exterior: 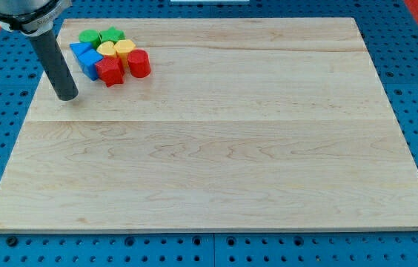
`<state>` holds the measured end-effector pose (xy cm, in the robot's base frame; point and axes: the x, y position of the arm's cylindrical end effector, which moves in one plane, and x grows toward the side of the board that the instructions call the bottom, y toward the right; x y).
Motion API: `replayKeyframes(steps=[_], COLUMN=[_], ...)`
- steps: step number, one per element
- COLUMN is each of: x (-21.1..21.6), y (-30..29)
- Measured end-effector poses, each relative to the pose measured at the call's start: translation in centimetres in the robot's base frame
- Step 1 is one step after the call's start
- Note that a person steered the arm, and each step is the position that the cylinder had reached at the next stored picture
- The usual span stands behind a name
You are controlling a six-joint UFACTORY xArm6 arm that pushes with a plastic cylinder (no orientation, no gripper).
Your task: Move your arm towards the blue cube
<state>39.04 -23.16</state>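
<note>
My tip (pixel 67 96) holds nothing; the blue cube (pixel 90 64) lies near, up and to the view's right of it, apart.

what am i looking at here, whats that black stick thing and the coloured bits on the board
This is a single camera picture looking down at an angle on a pale wooden board that lies on a blue pegboard bench. The black stick is the end of a robot arm: a plain rod, no claw, so it holds nothing. Its lower end, my tip, slides along the board and nudges blocks.

The coloured bits are small blocks, bunched together at the view's top left: two green ones, two yellow ones, two blue ones, including the blue cube and another blue block, and two red ones.

My tip sits just left of and below the cluster, close to the blue cube but apart from it.
</note>
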Motion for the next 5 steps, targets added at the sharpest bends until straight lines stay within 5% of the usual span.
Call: replayKeyframes(steps=[3, 5], x=[-0.6, -5.5], y=[-0.7, -0.3])
